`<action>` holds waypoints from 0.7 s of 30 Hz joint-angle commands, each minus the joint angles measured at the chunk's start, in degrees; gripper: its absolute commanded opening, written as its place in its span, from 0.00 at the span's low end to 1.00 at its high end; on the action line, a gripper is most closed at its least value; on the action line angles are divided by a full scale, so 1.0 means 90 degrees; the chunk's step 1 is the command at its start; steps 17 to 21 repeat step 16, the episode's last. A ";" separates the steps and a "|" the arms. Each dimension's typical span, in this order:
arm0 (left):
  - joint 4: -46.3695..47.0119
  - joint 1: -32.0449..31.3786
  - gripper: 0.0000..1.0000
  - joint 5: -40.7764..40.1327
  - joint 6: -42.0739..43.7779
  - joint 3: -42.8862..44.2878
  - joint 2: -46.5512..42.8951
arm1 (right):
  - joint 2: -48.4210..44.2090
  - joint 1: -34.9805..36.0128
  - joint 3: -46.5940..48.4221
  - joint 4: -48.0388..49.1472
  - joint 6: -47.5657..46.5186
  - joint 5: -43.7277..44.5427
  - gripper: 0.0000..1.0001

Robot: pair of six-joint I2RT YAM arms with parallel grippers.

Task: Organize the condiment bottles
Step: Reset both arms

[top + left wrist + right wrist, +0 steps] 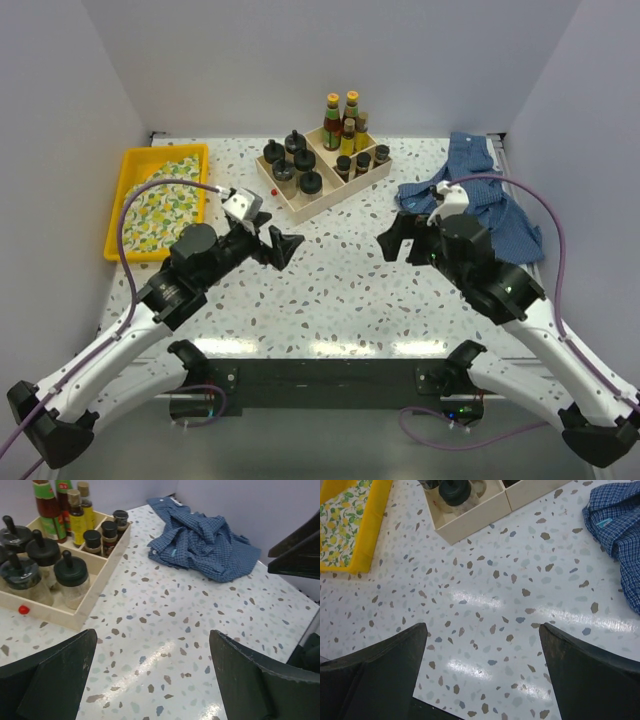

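The condiment bottles all stand in a pale wooden divided box (pixel 300 206) at the back middle. Several squat black-lidded jars (pixel 291 165) fill its left part, slim sauce bottles (pixel 341 119) its back part, and small dark-capped bottles (pixel 361 160) its right part. My left gripper (pixel 279 241) is open and empty above the table, in front of the box. My right gripper (pixel 399 242) is open and empty, to its right. The left wrist view shows the open gripper (pixel 152 635), the jars (pixel 70 575), the sauce bottles (pixel 50 507) and the small bottles (pixel 102 535). The right wrist view shows the open gripper (pixel 484 626) and one jar (pixel 454 489).
A yellow tray (pixel 120 200) holding a lemon-print cloth (pixel 165 195) sits at the back left. A crumpled blue checked shirt (pixel 480 195) lies at the back right. A tiny red object (pixel 273 189) lies against the box's front-left wall. White walls enclose the table.
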 commanded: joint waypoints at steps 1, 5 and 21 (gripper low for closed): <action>0.0279 -0.0017 1.00 0.0966 -0.0499 -0.0309 -0.0260 | -0.0371 0.0014 -0.0251 -0.0397 0.0325 0.0095 0.99; 0.0648 -0.0007 1.00 0.1015 -0.0607 -0.0563 -0.0406 | -0.0635 0.0014 -0.0436 -0.0329 0.0414 -0.0012 0.99; 0.0543 -0.0007 1.00 0.0947 -0.0509 -0.0398 -0.0397 | -0.0752 0.0014 -0.0456 -0.0300 0.0638 -0.0110 0.99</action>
